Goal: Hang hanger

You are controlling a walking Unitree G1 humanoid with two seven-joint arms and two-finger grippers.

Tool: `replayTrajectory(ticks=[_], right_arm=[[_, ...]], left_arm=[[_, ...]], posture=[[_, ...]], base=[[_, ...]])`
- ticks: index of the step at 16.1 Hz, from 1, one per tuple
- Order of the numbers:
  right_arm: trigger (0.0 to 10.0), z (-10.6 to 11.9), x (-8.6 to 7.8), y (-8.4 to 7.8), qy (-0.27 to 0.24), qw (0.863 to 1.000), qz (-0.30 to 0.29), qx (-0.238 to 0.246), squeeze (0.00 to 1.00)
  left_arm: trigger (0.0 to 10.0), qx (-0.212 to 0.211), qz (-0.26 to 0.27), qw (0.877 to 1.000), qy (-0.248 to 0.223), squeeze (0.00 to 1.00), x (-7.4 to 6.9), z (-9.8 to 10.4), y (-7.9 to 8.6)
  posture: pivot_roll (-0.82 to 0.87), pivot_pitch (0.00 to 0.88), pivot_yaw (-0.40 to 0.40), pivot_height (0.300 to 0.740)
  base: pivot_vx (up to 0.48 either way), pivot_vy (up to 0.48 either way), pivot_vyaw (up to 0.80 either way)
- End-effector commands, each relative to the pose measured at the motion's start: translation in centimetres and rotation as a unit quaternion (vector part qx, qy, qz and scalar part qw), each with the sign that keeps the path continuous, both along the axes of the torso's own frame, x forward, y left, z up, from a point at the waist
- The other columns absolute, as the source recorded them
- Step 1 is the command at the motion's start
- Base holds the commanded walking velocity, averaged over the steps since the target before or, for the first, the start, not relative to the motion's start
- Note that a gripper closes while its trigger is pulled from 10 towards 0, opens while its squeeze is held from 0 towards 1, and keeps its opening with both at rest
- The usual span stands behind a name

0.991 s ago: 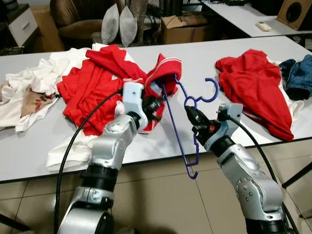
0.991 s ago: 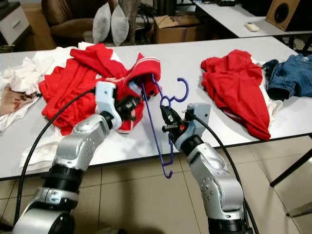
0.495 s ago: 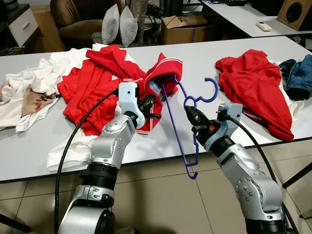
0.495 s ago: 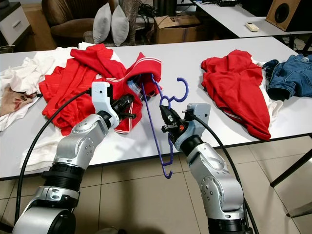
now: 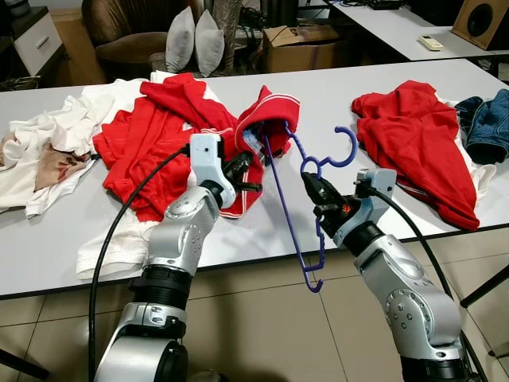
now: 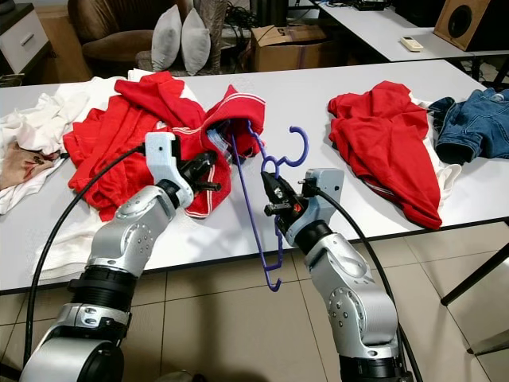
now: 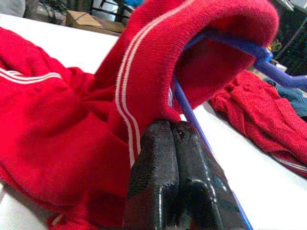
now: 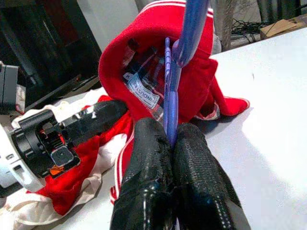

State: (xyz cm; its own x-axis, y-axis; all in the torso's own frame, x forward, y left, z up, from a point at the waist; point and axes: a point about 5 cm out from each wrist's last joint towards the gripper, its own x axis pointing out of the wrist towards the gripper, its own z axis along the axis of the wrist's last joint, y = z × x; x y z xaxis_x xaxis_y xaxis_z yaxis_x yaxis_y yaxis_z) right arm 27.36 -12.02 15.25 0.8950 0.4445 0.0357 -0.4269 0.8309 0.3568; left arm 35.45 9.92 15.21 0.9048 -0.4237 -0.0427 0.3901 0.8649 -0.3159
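Blue and thin, the hanger hangs over the table edge. Its long bar runs from the red shirt down toward the floor, and its hook curls up and to the right. The right claw pinches it near the hook. The left claw nips the shirt's collar.

The left wrist view shows both fingers pressed together on red cloth.

The right wrist view shows a label inside the collar.
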Motion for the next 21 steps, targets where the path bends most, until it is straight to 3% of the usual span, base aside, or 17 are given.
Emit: replayTrajectory(ticks=[1,4,5,7,8,10,11,12,13,14,17,21], right_arm=[[0.0,0.9,0.1,0.2,-0.019,1.000,0.009,0.008,0.00],[0.0,0.9,0.5,0.2,-0.019,1.000,0.006,0.009,0.00],[0.0,1.0,0.8,0.1,-0.017,1.000,-0.004,0.014,0.00],[0.0,1.0,1.8,0.4,-0.012,1.000,-0.011,0.018,0.00],[0.0,1.0,2.1,0.6,-0.013,1.000,-0.002,0.019,0.00],[0.0,1.1,2.2,1.0,-0.015,1.000,0.010,0.020,0.00],[0.0,1.2,2.2,1.3,-0.018,0.999,0.018,0.023,0.00],[0.0,1.2,2.1,1.4,-0.019,0.999,0.019,0.025,0.00],[0.0,1.2,2.0,1.3,-0.019,0.999,0.019,0.028,0.00],[0.0,1.2,1.8,1.2,-0.020,0.999,0.020,0.031,0.00],[0.0,1.2,1.3,1.0,-0.025,0.998,0.030,0.048,0.00],[0.0,0.9,0.8,1.1,-0.022,0.996,0.059,0.059,0.00]], left_arm=[[0.0,-0.005,0.006,1.000,-0.015,0.00,0.4,0.8,0.5],[0.0,0.028,0.002,0.998,-0.055,0.00,0.5,2.3,2.6],[0.0,0.101,0.018,0.991,-0.088,0.00,0.9,3.4,4.4],[0.0,0.249,-0.021,0.955,-0.157,0.00,0.6,6.2,6.7],[0.0,0.259,-0.035,0.951,-0.162,0.00,0.4,6.7,7.0],[0.0,0.238,-0.040,0.958,-0.153,0.00,0.4,6.8,6.9],[0.0,0.186,-0.035,0.974,-0.120,0.00,0.5,5.5,6.0],[10.0,0.147,-0.017,0.985,-0.093,0.00,0.6,3.9,5.1],[10.0,0.092,-0.001,0.992,-0.083,0.00,0.7,3.3,4.6],[10.0,0.064,0.013,0.994,-0.089,1.00,0.8,3.0,4.3],[10.0,0.039,0.022,0.994,-0.104,1.00,0.9,2.7,3.9],[10.0,0.036,0.025,0.995,-0.085,1.00,1.2,1.8,3.3]], posture=[[-0.11,0.000,0.055,0.740],[-0.11,0.000,0.055,0.740],[-0.10,0.000,0.054,0.740],[-0.09,0.000,0.052,0.740],[-0.08,0.000,0.050,0.740],[-0.07,0.000,0.049,0.740],[-0.08,0.000,0.054,0.740],[-0.09,0.000,0.059,0.740],[-0.10,0.000,0.065,0.740],[-0.11,0.000,0.069,0.740],[-0.12,0.000,0.077,0.740],[-0.12,0.000,0.059,0.740]], base=[[0.000,0.000,0.00],[0.000,0.000,0.00],[0.000,0.000,0.00],[0.000,0.000,0.00],[0.000,0.000,0.00],[0.000,0.000,0.00],[0.000,0.000,0.00],[0.000,0.000,0.00],[0.000,0.000,0.00],[0.000,0.000,0.00],[0.000,0.000,0.00],[0.000,0.000,0.00]])
